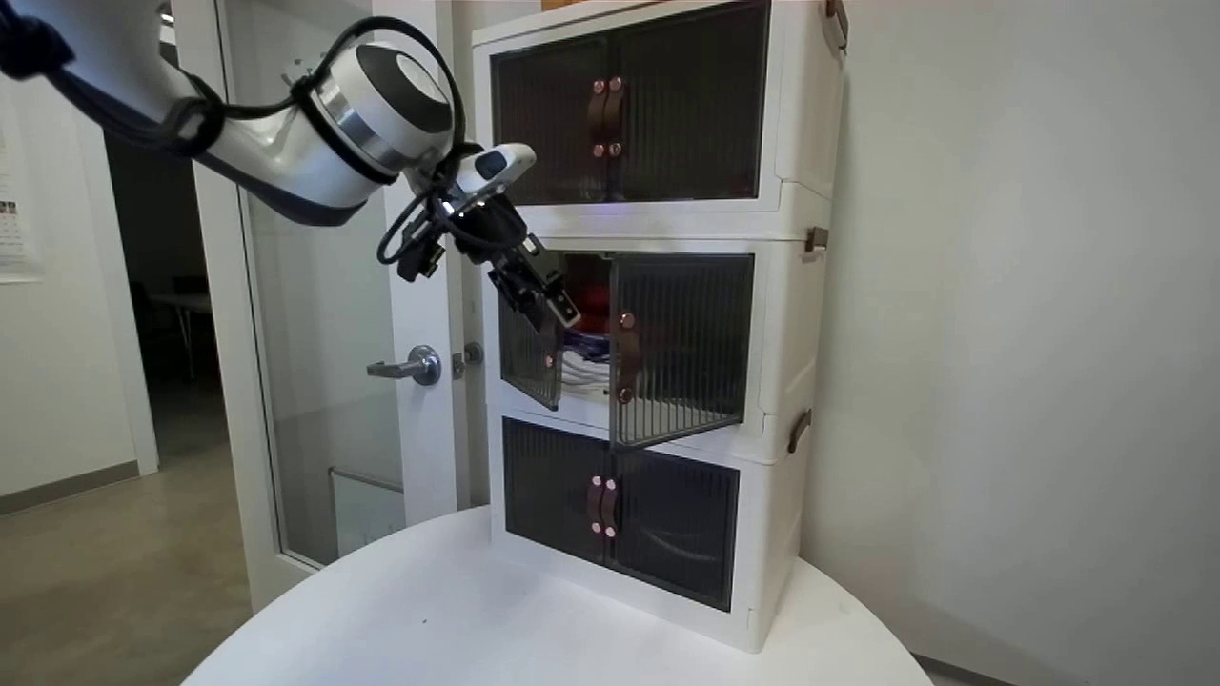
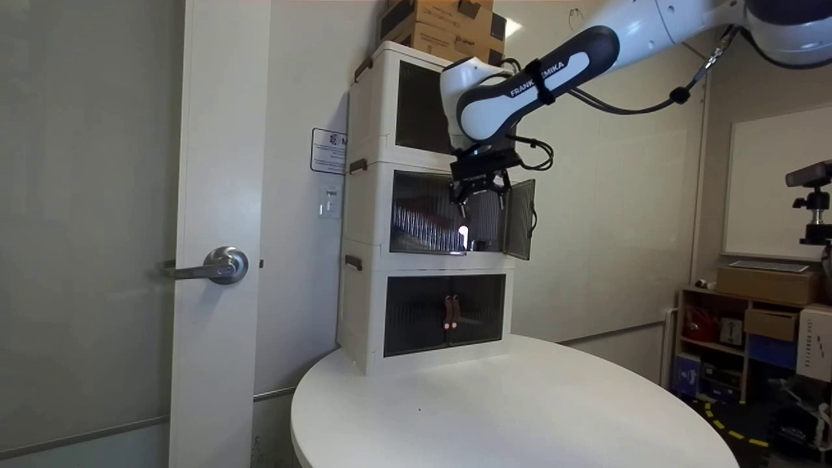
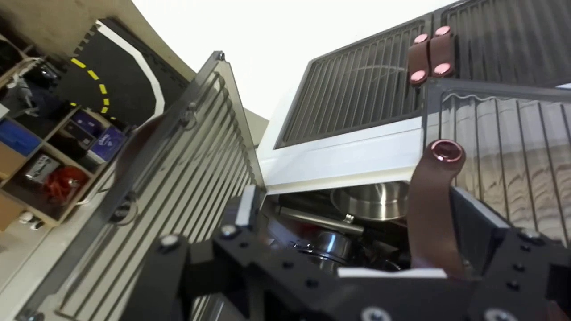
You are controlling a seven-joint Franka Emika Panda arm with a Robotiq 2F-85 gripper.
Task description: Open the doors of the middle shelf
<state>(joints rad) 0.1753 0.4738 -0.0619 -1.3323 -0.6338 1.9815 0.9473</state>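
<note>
I'm seeing a way into the middle shelf (image 1: 799,324) between the wide-swung door (image 3: 183,191), jutting outward, and the partly open door (image 3: 508,156), whose brown strap (image 3: 430,209) is hanging beside a finger (image 3: 473,223) of the gripper (image 2: 482,207); metal vessels (image 3: 379,203) are crowding inside.

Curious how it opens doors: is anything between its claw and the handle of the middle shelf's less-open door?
Nothing visible: in the wrist view the handle shows beside one finger of the open gripper, contact unclear. The wider-open door stands on the opposite side.
</note>
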